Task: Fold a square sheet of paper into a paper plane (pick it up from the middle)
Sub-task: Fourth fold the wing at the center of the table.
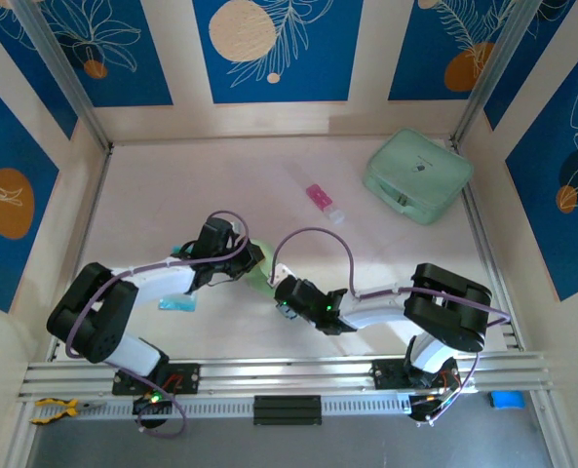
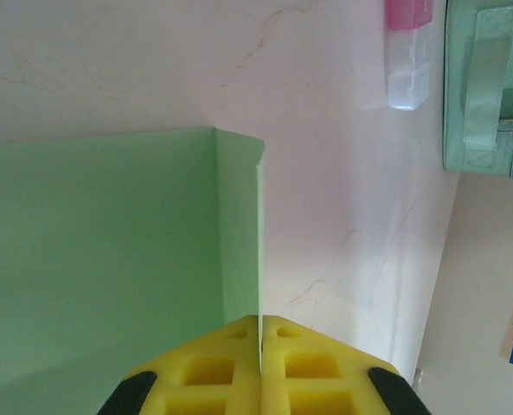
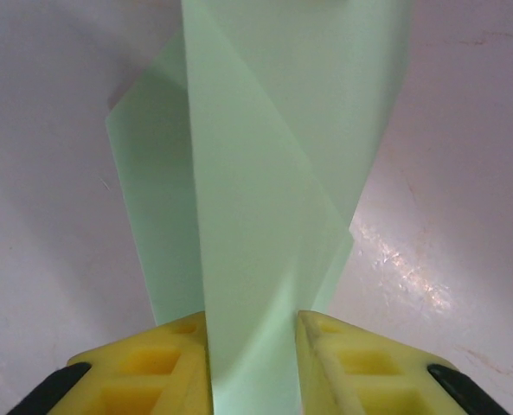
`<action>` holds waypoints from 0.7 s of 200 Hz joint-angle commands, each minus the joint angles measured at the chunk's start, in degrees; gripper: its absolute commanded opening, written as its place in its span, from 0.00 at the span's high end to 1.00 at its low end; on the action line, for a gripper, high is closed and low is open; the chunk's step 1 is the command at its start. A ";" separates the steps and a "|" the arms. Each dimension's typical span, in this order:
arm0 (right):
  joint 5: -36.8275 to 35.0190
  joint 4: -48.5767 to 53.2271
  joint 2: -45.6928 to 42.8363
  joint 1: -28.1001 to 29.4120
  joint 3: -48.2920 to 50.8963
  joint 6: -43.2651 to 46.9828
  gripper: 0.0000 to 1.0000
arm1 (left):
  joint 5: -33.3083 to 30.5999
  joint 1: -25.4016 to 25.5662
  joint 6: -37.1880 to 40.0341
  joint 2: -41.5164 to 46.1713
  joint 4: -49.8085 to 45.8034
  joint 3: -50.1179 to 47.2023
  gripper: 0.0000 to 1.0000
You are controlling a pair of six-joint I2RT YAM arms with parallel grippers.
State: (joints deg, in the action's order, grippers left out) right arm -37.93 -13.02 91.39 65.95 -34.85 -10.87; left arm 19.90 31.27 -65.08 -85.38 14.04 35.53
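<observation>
Far from the case (image 1: 417, 175), left gripper (image 2: 260, 324): jaws closed flat on one straight edge of the paper (image 2: 109, 259), pinching it right at the tips.
Right gripper (image 3: 252, 324): jaws part-open, with a folded strip of the paper running up between the pads. No firm pinch shows.
Paper: held between the two grippers, well apart from the case on its left, nearer side. It carries a diagonal flap and a narrow turned-up edge, and is no dart yet. Whether its underside rests on the worktop (image 1: 220, 185) I cannot tell.
Step, as I judge it: mid-fold, with the left side anchoring while the right side handles the flap.
Risk, slip: only one firm pinch, and at the very edge. A pull from the right could drag the sheet out of the left jaws or tear it there.
Risk, spring-back: an unpressed crease may reopen once the right pads part, leaving the fold skewed.
Risk, snag: the loose flap could catch on a right pad and lift the sheet off line.
Tube (image 1: 323, 200): between the paper and the case, nearer the case and out of the way.
Packet (image 1: 176, 304): on the far side of the paper from the case, beside the left arm.
</observation>
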 commanded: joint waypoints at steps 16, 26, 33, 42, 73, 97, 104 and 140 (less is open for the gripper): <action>0.14 -2.05 0.29 -0.34 1.27 0.68 0.68 | 0.84 0.27 1.44 -0.61 -1.12 1.43 0.96; 0.31 -2.45 0.11 -0.31 1.46 0.97 0.69 | 0.70 0.28 1.43 -0.62 -1.22 1.41 0.96; 0.40 -2.88 -0.07 -0.27 1.64 1.03 0.70 | 0.74 0.25 1.44 -0.62 -1.34 1.39 0.96; 0.66 -3.36 -0.34 -0.29 1.80 1.20 0.72 | 0.73 0.33 1.44 -0.60 -1.38 1.41 0.96; 1.10 -3.46 -0.54 -0.28 1.90 1.31 0.76 | 0.75 0.22 1.27 -0.66 -1.30 1.31 0.97; 1.28 -3.67 -0.54 -0.13 1.93 1.12 0.79 | 0.80 0.29 1.19 -0.66 -1.30 1.21 0.96; 1.28 -3.68 -0.60 -0.04 1.95 1.14 0.79 | 0.75 0.29 1.18 -0.66 -1.35 1.21 0.97; 1.46 -3.61 -0.38 -0.10 1.88 0.86 0.81 | 0.84 0.29 1.18 -0.88 -1.39 1.21 0.96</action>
State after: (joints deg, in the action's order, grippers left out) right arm -37.06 -15.05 91.39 65.95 -33.61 -9.89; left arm 19.90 31.27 -64.45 -85.38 13.91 35.53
